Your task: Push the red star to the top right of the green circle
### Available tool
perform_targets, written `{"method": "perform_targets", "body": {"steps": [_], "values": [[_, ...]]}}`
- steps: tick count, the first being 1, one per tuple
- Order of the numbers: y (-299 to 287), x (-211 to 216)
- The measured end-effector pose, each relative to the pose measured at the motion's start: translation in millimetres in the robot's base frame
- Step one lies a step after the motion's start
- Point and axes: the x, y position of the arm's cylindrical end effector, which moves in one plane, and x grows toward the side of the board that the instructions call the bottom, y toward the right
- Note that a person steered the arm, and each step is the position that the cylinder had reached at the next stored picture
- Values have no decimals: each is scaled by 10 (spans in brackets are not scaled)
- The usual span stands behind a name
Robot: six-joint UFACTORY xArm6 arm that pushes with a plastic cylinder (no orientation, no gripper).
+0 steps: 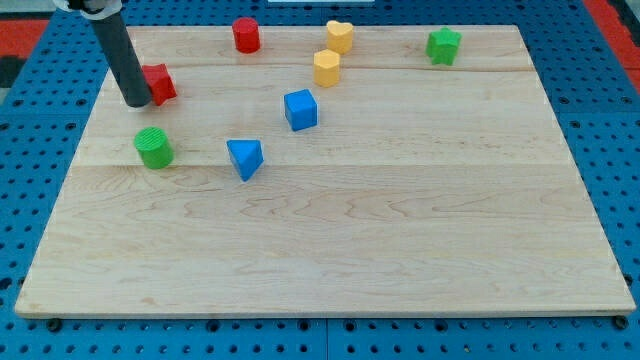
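Observation:
The red star [160, 83] lies near the board's upper left. My tip [136, 102] rests against the star's left side, partly hiding it. The green circle [154, 147] stands below the star, a little toward the view's left of it. The star sits just above and slightly right of the circle, with a gap between them.
A red cylinder [246, 35] stands at the top. A yellow heart [340, 37] and a yellow hexagon [327, 68] are at top middle. A green star [443, 46] is at top right. A blue cube [300, 109] and a blue triangle [245, 158] lie mid-left.

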Motion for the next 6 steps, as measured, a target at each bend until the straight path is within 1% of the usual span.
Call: {"method": "perform_targets", "body": {"steps": [1, 2, 3, 4, 5, 6], "values": [[-340, -210], [-202, -456], [382, -412], [434, -328], [-25, -327], [-190, -391]]}}
